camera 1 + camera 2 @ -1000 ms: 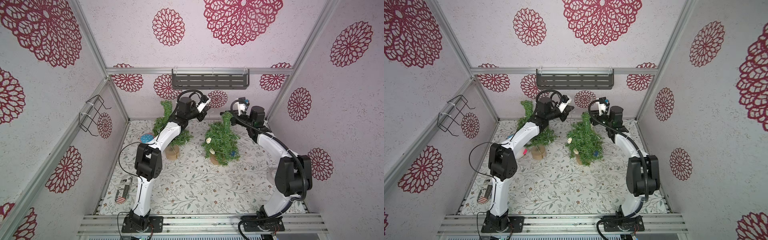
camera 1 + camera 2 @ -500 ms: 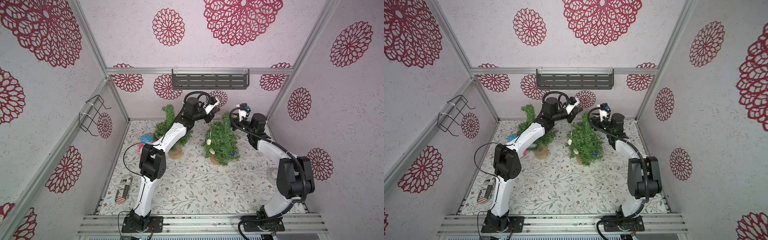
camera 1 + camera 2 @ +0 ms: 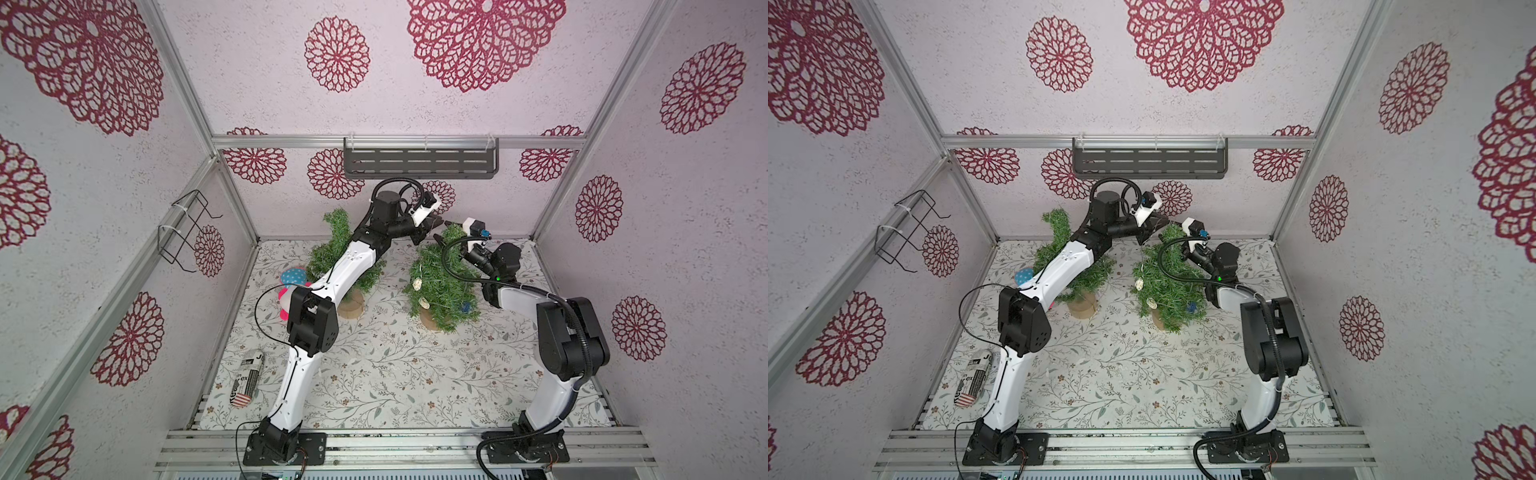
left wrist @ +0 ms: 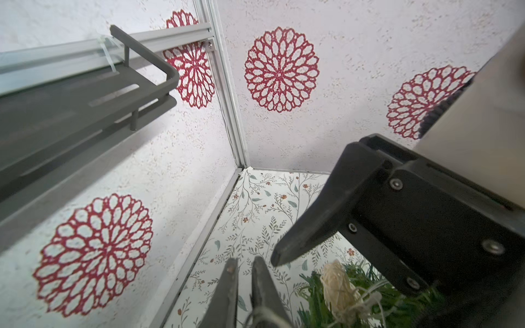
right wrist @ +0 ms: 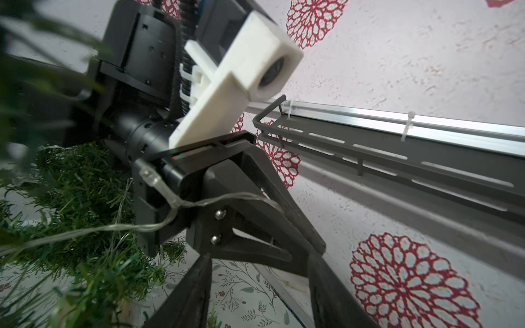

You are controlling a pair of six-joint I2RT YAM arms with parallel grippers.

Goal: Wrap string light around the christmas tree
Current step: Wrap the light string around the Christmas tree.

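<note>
The string light (image 5: 156, 181) runs from the top branches of the christmas tree (image 3: 440, 286) to the left tool (image 4: 244, 259), whose jaws stand a slit apart; whether they pinch it I cannot tell. The right tool (image 5: 260, 264), just beside, is released.

The left arm (image 3: 345, 270) and right arm (image 3: 519, 299) stretch toward the top of the christmas tree (image 3: 440, 286). The left gripper (image 4: 243, 261) has its fingers a slit apart. The right gripper (image 5: 260, 257) has its fingers part open, just beside the left's tips.
</note>
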